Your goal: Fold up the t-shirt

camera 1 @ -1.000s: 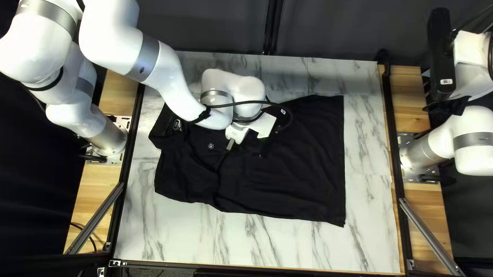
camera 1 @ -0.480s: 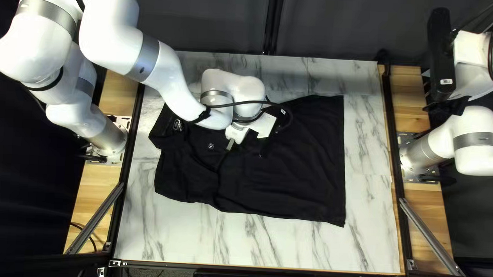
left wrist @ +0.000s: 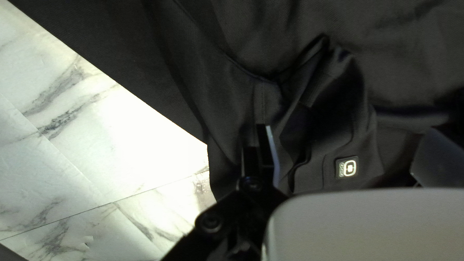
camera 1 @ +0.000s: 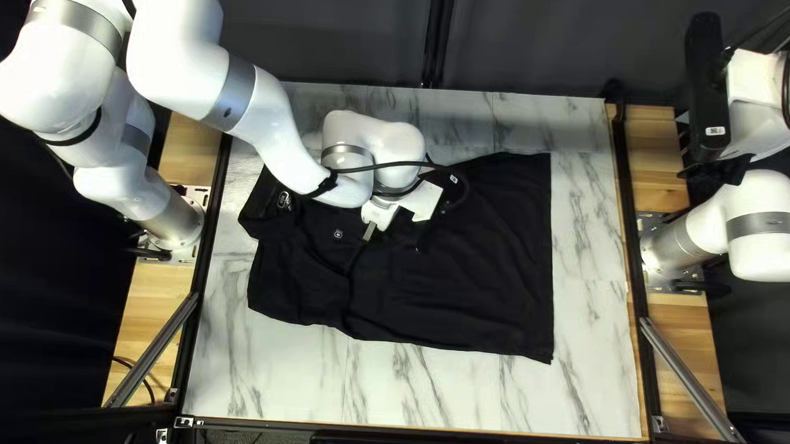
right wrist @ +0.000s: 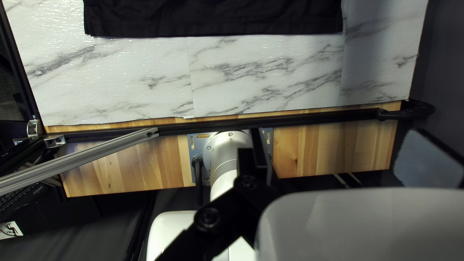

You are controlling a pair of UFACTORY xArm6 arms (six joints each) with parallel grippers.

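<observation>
My left gripper (camera 1: 395, 238) is low over the black shirt (camera 1: 472, 289), left of its middle in the top left view. In the left wrist view my left gripper (left wrist: 349, 149) stands open, with raised shirt folds (left wrist: 333, 101) and a small logo patch between and ahead of its fingers. The shirt's collar (camera 1: 270, 208) lies toward the table's left side, its straight hem toward the right. Beyond the table's right edge is my right gripper (camera 1: 731, 169); in the right wrist view my right gripper (right wrist: 344, 149) is open and empty, the shirt's hem (right wrist: 217, 21) far ahead.
Bare marble-patterned tabletop (camera 1: 458, 392) shows along the near edge and right side. Metal rails (camera 1: 689, 377) slant beside both table edges. My left arm (camera 1: 273, 139) crosses above the far left part of the table. My right arm's base (right wrist: 227, 150) stands below its raised gripper.
</observation>
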